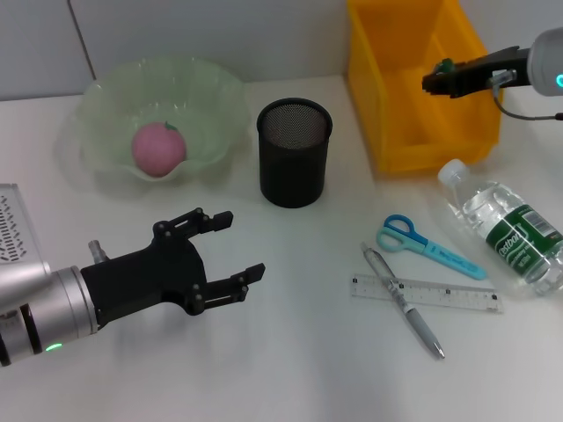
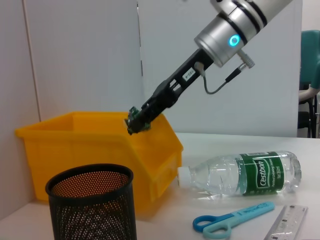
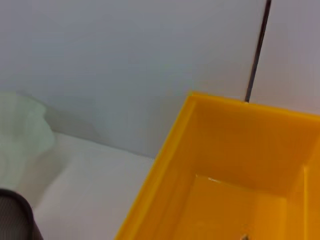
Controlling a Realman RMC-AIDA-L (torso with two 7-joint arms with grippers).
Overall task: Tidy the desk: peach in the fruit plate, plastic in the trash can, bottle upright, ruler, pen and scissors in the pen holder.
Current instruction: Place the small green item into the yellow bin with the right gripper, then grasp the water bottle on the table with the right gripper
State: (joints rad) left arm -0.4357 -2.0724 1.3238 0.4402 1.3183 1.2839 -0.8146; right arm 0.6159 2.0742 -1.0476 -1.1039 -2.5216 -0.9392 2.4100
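Left hand idle; right hand (image 1: 437, 81), opening, above yellow bin (image 1: 413, 132).

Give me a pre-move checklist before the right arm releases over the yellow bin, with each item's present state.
1. Right gripper is over the yellow bin: ok.
2. It holds something small and green at its tip: ok; whether that is the plastic, cannot tell.
3. Left gripper is open, low over the table, away from the bin: ok.
4. Peach is in the fruit plate: ok.
5. Bottle upright: not ok, it lies on its side.
6. Scissors, pen, ruler in the pen holder: not ok.
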